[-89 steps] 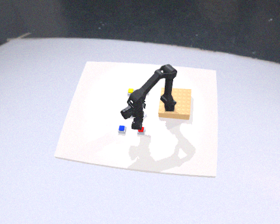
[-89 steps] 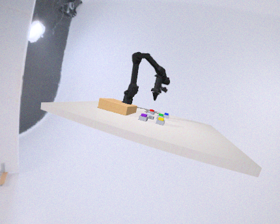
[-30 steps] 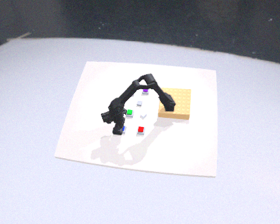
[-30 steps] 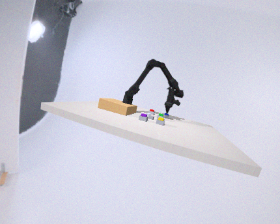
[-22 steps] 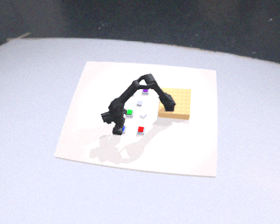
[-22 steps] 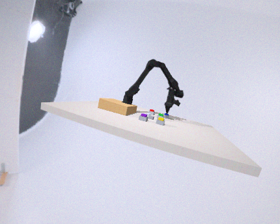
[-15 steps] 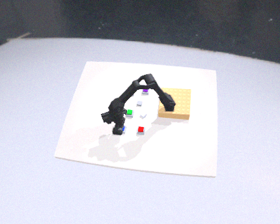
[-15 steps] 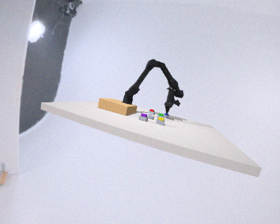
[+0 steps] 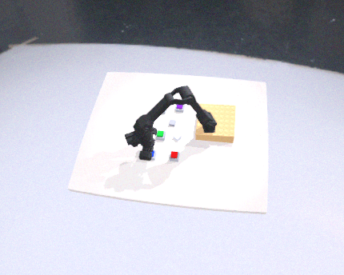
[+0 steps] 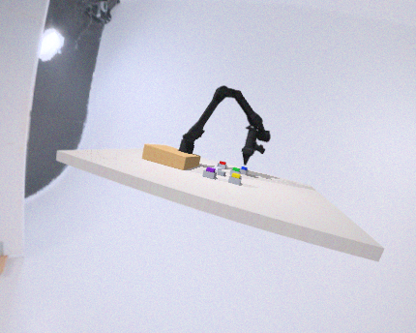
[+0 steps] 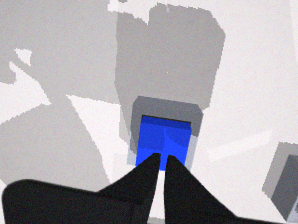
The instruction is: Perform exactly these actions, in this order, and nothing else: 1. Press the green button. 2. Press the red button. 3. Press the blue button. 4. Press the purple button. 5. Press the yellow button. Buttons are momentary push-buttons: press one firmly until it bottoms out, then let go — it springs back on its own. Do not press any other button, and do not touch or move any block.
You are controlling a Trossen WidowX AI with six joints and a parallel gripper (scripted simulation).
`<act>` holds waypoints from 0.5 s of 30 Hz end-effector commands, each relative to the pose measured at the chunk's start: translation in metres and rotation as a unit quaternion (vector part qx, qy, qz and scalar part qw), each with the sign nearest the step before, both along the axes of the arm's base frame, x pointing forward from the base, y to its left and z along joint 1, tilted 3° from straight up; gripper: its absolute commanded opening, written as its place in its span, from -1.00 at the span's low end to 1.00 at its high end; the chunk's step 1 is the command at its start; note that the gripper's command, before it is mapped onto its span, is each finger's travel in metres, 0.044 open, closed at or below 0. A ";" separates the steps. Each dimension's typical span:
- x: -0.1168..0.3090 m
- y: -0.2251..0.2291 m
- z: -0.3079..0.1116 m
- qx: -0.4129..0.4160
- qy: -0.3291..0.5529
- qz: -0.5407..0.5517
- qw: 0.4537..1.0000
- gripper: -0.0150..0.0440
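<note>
The blue button point(image 9: 152, 154) point(image 10: 244, 168) point(image 11: 162, 135) stands on its grey base, mostly covered by the arm in the top view. My gripper point(image 10: 245, 164) point(image 11: 163, 160) is shut and empty, its tips just above the blue cap; a small gap seems to show in the exterior view. The red button point(image 9: 174, 154) point(image 10: 222, 164), green button point(image 9: 160, 133) point(image 10: 236, 169) and purple button point(image 9: 179, 106) point(image 10: 210, 170) stand apart from the gripper. The yellow button point(image 10: 235, 176) is hidden behind the arm in the top view, except for a bit of base.
A small grey block point(image 9: 172, 123) point(image 10: 221, 172) and a whitish block point(image 9: 177, 138) lie among the buttons. A tan studded slab point(image 9: 221, 120) point(image 10: 163, 157) is beside the arm's base. A grey housing point(image 11: 281, 162) shows at the wrist view's right edge. All stand on a pale board point(image 9: 237, 180) point(image 10: 296, 203).
</note>
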State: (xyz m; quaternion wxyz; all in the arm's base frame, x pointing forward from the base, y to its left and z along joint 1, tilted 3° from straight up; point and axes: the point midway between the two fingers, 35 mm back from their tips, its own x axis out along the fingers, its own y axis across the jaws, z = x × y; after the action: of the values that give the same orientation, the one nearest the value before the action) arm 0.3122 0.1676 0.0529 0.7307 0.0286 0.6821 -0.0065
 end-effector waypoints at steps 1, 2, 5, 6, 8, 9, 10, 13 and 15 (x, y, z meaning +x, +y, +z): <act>0.000 0.000 0.013 0.003 -0.004 0.002 1.000 -0.42; 0.000 0.000 0.013 0.003 -0.004 0.002 1.000 -0.42; 0.000 0.000 0.036 0.003 -0.004 0.002 1.000 -0.42; -0.002 0.000 0.052 0.003 -0.004 0.002 1.000 -0.42; -0.004 -0.002 0.072 0.003 -0.004 0.002 1.000 -0.42; -0.005 -0.002 0.075 0.003 -0.004 0.002 1.000 -0.42; -0.005 -0.002 0.075 0.003 -0.004 0.002 1.000 -0.42; -0.005 -0.002 0.075 0.003 -0.004 0.002 1.000 -0.42; -0.002 -0.013 0.075 0.002 -0.003 0.002 1.000 -0.42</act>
State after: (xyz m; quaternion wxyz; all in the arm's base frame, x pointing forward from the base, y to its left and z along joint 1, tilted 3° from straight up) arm 0.3097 0.1655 0.1250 0.7363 0.0300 0.6760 -0.0013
